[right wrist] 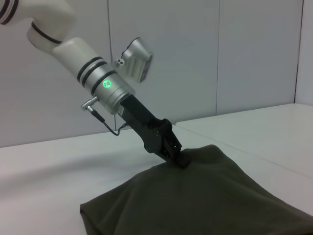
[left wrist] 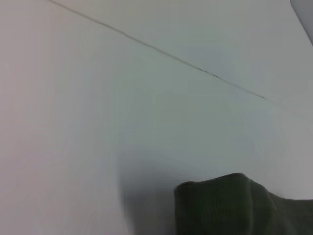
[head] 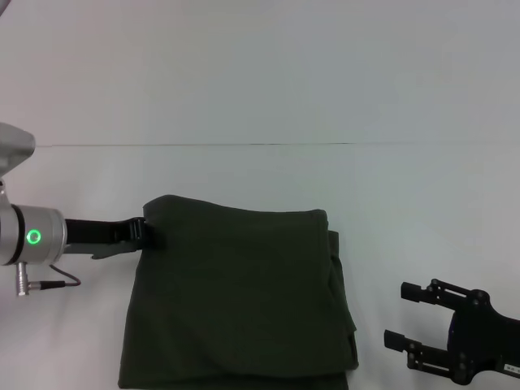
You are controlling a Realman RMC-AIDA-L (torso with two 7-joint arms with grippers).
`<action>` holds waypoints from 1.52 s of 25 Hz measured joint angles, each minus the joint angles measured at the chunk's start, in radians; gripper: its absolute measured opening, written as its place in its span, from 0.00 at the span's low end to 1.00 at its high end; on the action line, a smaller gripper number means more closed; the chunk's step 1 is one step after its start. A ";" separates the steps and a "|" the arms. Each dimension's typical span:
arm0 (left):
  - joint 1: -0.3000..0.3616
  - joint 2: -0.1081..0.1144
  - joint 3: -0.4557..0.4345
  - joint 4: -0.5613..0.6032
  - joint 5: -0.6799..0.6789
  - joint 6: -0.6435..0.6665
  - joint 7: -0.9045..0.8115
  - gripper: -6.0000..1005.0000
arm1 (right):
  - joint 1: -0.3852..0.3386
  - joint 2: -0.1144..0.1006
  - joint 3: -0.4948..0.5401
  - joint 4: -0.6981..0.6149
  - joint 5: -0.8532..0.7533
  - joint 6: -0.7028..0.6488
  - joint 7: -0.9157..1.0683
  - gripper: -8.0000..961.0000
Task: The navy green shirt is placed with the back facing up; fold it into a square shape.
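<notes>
while angled down at the far left corner, left end effector closed on navy green shirt; right end effector open, apart.

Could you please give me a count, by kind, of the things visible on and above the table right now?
Shirt: 1, dark green, folded on the white table
Pincers: 2, the left pincer at the shirt's far left corner, the right pincer open, apart from the shirt at its right
Total: 3
</notes>
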 joint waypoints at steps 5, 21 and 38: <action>0.019 -0.015 -0.010 0.015 -0.010 0.040 0.024 0.12 | 0.003 0.000 0.002 0.001 0.000 0.001 0.000 0.79; 0.214 -0.050 -0.113 0.320 -0.233 0.400 0.472 0.47 | 0.036 0.006 0.001 0.010 0.019 0.000 -0.009 0.79; 0.496 -0.166 -0.147 0.392 -0.211 0.707 1.172 0.94 | 0.034 0.009 -0.050 0.169 0.021 0.004 -0.218 0.79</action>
